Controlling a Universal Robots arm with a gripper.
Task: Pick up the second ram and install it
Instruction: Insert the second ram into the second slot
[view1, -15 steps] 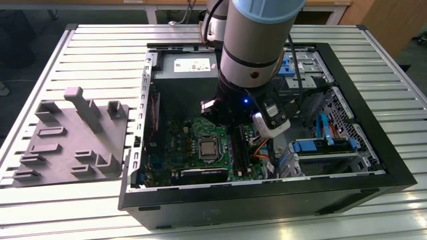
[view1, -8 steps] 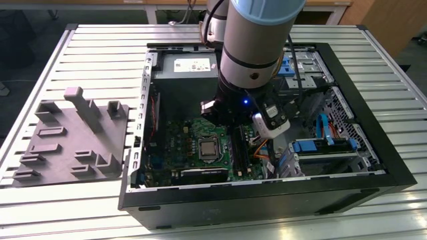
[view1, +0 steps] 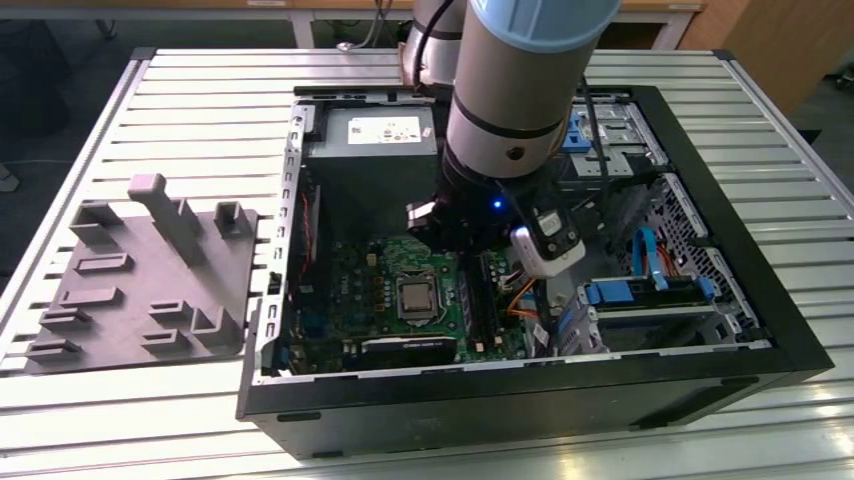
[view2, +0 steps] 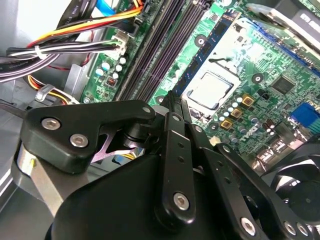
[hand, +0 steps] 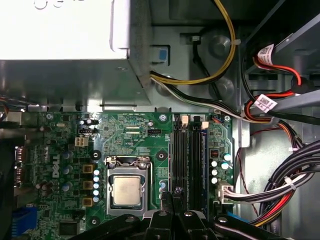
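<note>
STATUS: gripper (hand: 175, 195) near slot rails (hand: 185, 160), fingers (view2: 174, 125) pressed together; I cannot confirm the second ram between them | RISK: a skewed descent could strike rails or motherboard (hand: 130, 137).

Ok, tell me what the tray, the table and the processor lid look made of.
The tray is likely moulded plastic: matt grey, with soft-edged ridges and no glare. The table is probably aluminium: pale ribbed slats with a dull sheen. The processor lid looks like metal: a flat silver square that catches the light.
</note>
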